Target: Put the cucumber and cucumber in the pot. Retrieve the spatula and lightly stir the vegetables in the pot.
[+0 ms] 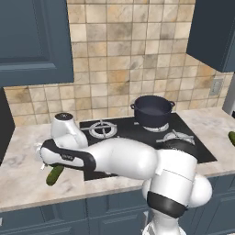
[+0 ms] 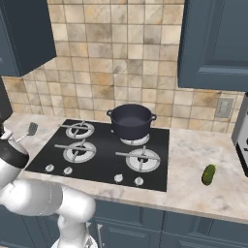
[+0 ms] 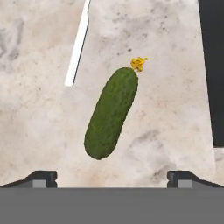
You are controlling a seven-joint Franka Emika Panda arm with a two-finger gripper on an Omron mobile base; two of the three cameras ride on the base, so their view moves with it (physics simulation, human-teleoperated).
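Marble-patterned beige counter point(image 1: 27, 183) carries, on its left part, a stubby dark-green cucumber with a yellow tip point(image 3: 111, 113), lying flat and partly covered by the white arm in the left base view point(image 1: 54, 175). Just beyond it lies the slim spatula with a pale silver handle point(image 3: 78, 43); its handle is cut off by the top edge of the hand view, while the right base view shows its small grey head point(image 2: 32, 129) at the far left, with the handle hard to make out. The two-finger gripper point(image 3: 111, 177) hangs above this cucumber with its jaws spread wide and nothing between them; only the two dark tips point(image 3: 43, 178) show. To the right, the black gas hob point(image 2: 104, 160) holds the round, deep navy-blue pot point(image 2: 131, 121) on its far right burner; its interior is too dark to read. On the right counter lies a second dark-green cucumber point(image 2: 209, 175), cut off by the frame edge in the left base view point(image 1: 232, 137).
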